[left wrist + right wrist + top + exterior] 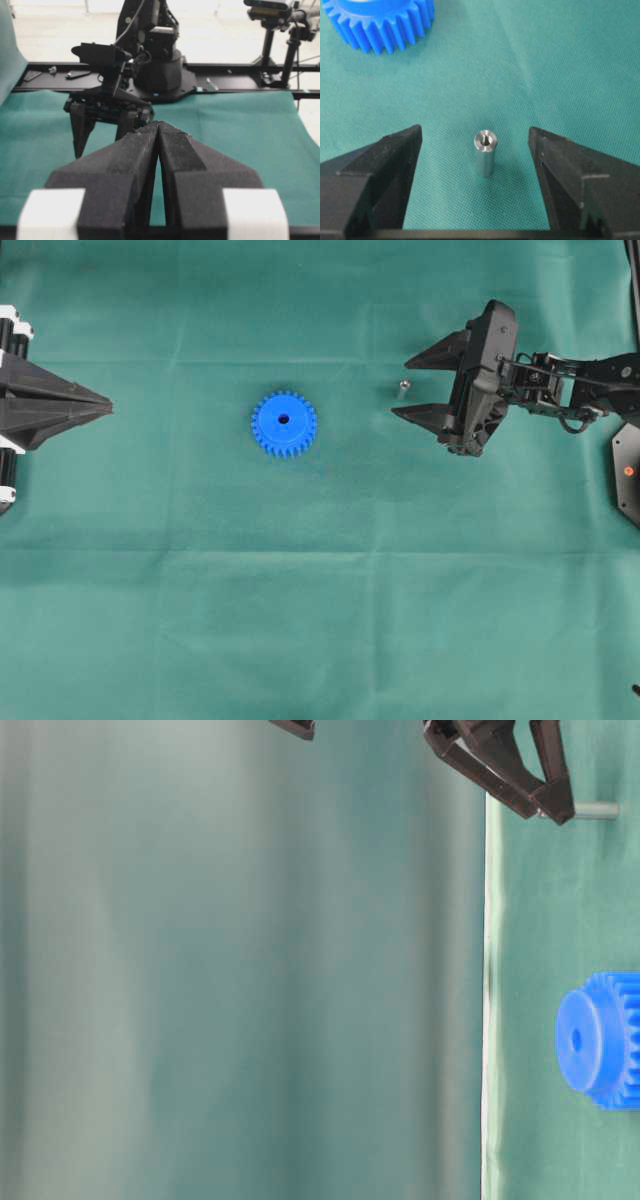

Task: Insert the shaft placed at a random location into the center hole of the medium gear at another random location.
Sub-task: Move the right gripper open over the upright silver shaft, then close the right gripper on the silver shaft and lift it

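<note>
Shaft [484, 152] upright between spread right end effector [476, 150] fingers, untouched, left end effector [159, 131] clenched, no readable writing

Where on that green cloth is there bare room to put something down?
The whole near half below the bright blue plastic toothed gear is bare, and so is the strip between it and the shut left gripper. It is crowded around the small silver metal pin, between the open right gripper's fingers.
</note>
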